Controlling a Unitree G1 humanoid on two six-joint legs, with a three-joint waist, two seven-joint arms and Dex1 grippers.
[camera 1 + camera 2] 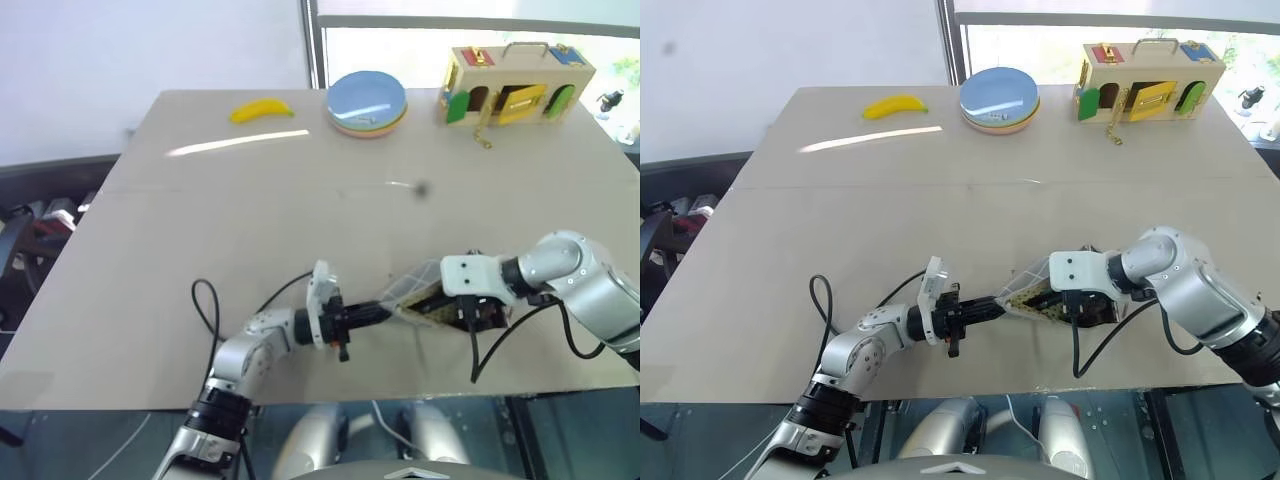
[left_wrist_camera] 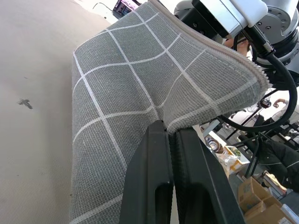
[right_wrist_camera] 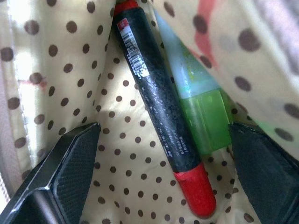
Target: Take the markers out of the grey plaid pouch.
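The grey plaid pouch (image 1: 412, 292) lies near the table's front edge, stretched between my two hands. My left gripper (image 2: 170, 129) is shut on the fabric edge of one end. My right gripper (image 3: 163, 133) reaches down into the pouch's open mouth, its fingers (image 3: 70, 172) open. Inside, on the yellowish dotted lining, lie two markers side by side between those fingers. One marker is dark with red ends (image 3: 154, 107). The green one (image 3: 205, 119) sits beside it, partly under a fold of lining. Neither finger touches a marker.
At the back of the tan table (image 1: 250, 220) lie a yellow banana (image 1: 262, 110), a stack of plates (image 1: 367, 103) and a wooden latch box (image 1: 518, 85). A black cable (image 1: 205, 305) loops beside my left forearm.
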